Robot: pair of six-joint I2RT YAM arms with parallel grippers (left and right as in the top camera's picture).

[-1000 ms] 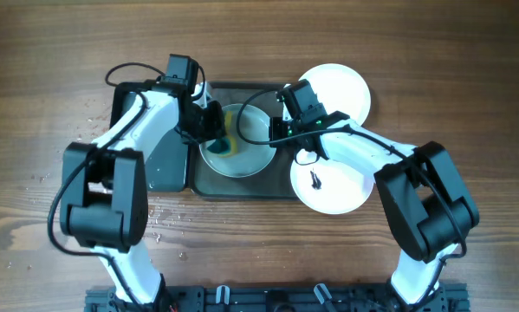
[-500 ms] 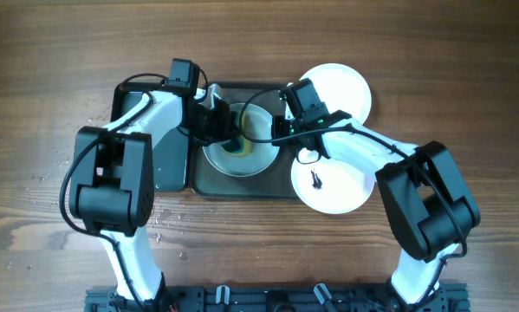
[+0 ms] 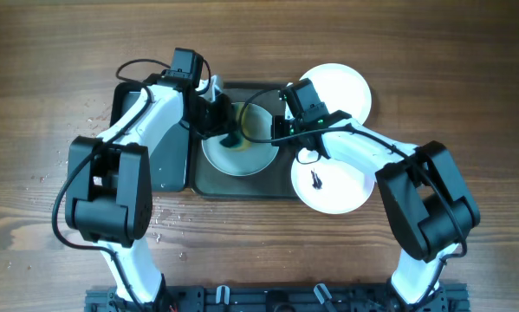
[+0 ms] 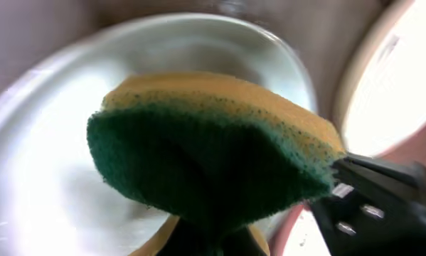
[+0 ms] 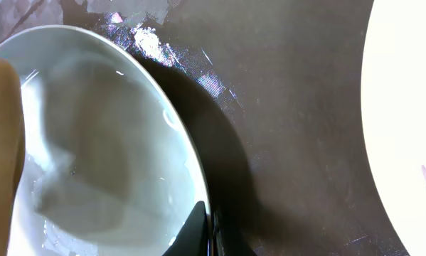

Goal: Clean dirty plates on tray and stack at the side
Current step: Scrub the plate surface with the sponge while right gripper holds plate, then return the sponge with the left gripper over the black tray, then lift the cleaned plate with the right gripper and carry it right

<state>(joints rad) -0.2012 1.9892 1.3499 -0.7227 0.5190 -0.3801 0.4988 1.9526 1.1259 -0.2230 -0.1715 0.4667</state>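
Observation:
A white plate (image 3: 250, 156) sits tilted on the dark tray (image 3: 242, 184). My right gripper (image 3: 276, 132) is shut on its right rim; the right wrist view shows the rim (image 5: 191, 171) pinched between the fingers. My left gripper (image 3: 221, 130) is shut on a yellow and green sponge (image 3: 233, 141), pressed near the plate's middle. The sponge (image 4: 213, 149) fills the left wrist view over the plate (image 4: 49, 178). A second plate (image 3: 333, 186) with a dark smudge (image 3: 314, 180) lies at the right. A third plate (image 3: 339, 91) lies at the back right.
A narrower dark tray (image 3: 159, 165) lies to the left of the big tray, under my left arm. Water drops (image 3: 164, 221) spot the wooden table at the front left. A black rail (image 3: 268, 299) runs along the table's front edge.
My left gripper has moved the sponge up and to the right across the plate, from its left part to near its middle. My right gripper has kept hold of the rim.

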